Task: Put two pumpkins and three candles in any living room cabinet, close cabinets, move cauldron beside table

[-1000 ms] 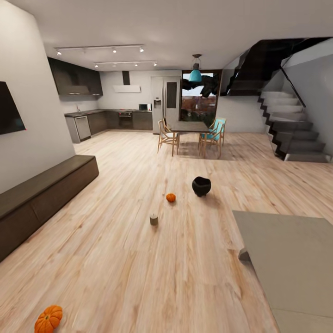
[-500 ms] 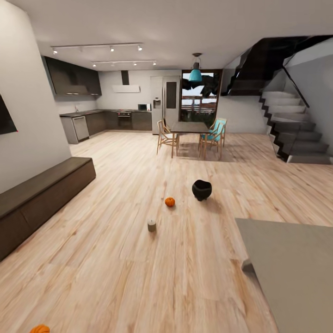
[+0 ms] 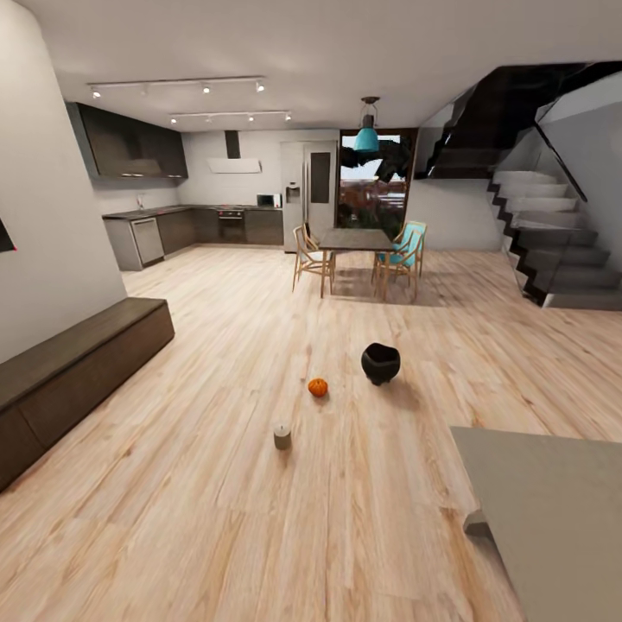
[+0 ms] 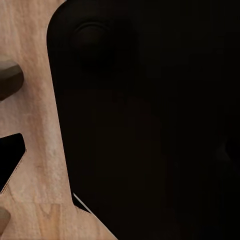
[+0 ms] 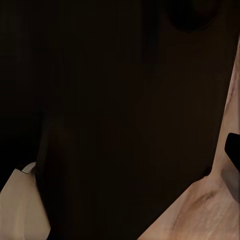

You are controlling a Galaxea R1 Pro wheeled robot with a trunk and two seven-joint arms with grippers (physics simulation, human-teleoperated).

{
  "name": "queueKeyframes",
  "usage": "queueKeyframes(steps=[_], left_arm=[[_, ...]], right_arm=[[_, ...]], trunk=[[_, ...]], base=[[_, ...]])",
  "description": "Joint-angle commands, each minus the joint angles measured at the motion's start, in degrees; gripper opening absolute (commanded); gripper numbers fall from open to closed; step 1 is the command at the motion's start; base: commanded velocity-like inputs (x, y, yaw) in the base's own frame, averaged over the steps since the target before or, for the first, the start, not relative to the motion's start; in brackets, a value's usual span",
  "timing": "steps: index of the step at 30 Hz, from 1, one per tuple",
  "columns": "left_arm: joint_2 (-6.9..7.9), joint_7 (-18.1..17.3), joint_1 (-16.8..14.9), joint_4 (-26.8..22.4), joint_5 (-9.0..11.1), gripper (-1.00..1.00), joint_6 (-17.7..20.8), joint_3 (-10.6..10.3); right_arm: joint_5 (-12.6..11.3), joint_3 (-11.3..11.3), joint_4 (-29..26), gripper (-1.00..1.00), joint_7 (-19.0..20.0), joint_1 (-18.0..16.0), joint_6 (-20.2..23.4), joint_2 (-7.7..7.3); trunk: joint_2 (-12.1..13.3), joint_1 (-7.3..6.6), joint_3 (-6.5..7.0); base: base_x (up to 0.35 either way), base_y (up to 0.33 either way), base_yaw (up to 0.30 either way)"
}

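Cauldron (image 3: pixel 380 363): upright on the wood floor (image 3: pixel 216 518), mouth up, mid-room; the landmark for what follows.
Pumpkin (image 3: pixel 318 387): on the floor just left of the cauldron and a little nearer the camera, apart from it.
Candle (image 3: pixel 282 436): upright on the floor, nearer and further left than the pumpkin, well apart from the cauldron.
Table (image 3: pixel 561 510): grey top nearer and right of the cauldron, with floor between them.
Cabinet (image 3: pixel 69 371): long dark console along the left wall, far left of the cauldron; front looks closed.
Dining table (image 3: pixel 354 238): beyond the cauldron, chairs round it, kitchen behind.
Stairs (image 3: pixel 553 250): beyond and right of the cauldron.
Left gripper: wrist view is mostly a dark shape over floor; opening cannot be told.
Right gripper: likewise dark; cannot tell.
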Motion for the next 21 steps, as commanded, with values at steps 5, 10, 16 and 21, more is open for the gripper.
queueKeyframes(steps=[5, 10, 16, 21], left_arm=[[0.00, 0.0, 0.0, 0.0, 0.0, 1.00, 0.0, 0.0], [0.02, 0.0, 0.0, 0.0, -0.1, 1.00, 0.0, 0.0], [0.08, 0.0, 0.0, 0.0, 0.0, 1.00, 0.0, 0.0], [0.09, 0.0, 0.0, 0.0, 0.0, 1.00, 0.0, 0.0]], right_arm=[[0.0, 0.0, 0.0, 1.00, 0.0, 0.0, 0.0, 0.04], [0.0, 0.0, 0.0, 1.00, 0.0, 0.0, 0.0, 0.05], [0.0, 0.0, 0.0, 1.00, 0.0, 0.0, 0.0, 0.05], [0.0, 0.0, 0.0, 1.00, 0.0, 0.0, 0.0, 0.10]], trunk=[[0.0, 0.00, 0.00], [0.0, 0.00, 0.00], [0.0, 0.00, 0.00], [0.0, 0.00, 0.00]], base=[[0.303, 0.065, 0.000], [0.303, 0.020, 0.000], [0.301, 0.003, 0.000], [0.296, 0.000, 0.000]])
